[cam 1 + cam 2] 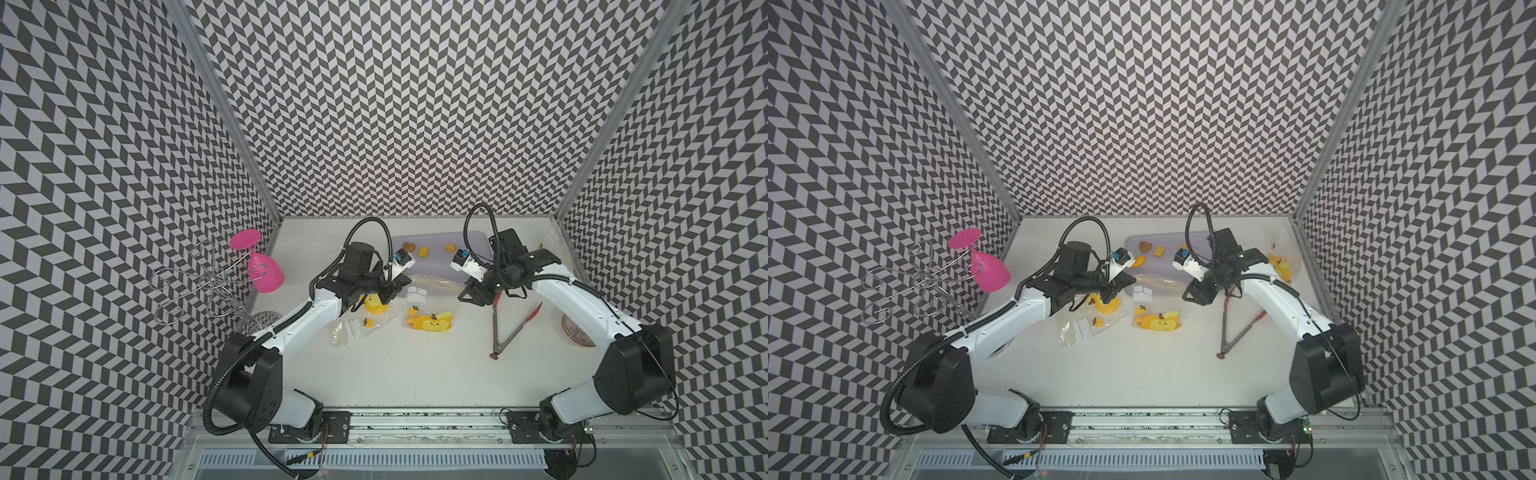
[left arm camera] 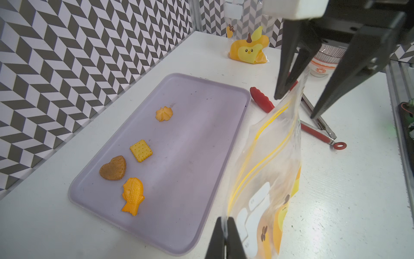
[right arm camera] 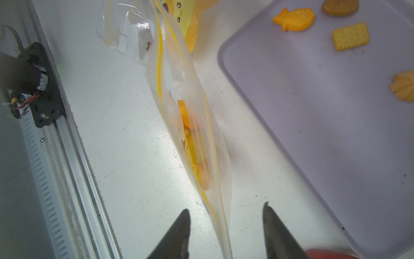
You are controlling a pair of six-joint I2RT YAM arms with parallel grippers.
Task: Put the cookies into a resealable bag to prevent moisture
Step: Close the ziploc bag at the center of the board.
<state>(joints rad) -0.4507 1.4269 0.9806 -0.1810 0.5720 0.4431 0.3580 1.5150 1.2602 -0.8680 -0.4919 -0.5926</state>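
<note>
In the left half of the left wrist frame, four cookies (rosette, square, heart, fish) are seen lying on the lilac tray, not yet bagged. Right of centre, the resealable bag is held upright. Its rim is pinched in the fully closed left gripper at the lower edge. At centre of the right wrist frame, orange and yellow pieces inside the bag are judged to be cookies. The right gripper stands partly open astride the rim, gripping nothing. The task is judged partly done: four transfers and the sealing are left.
</note>
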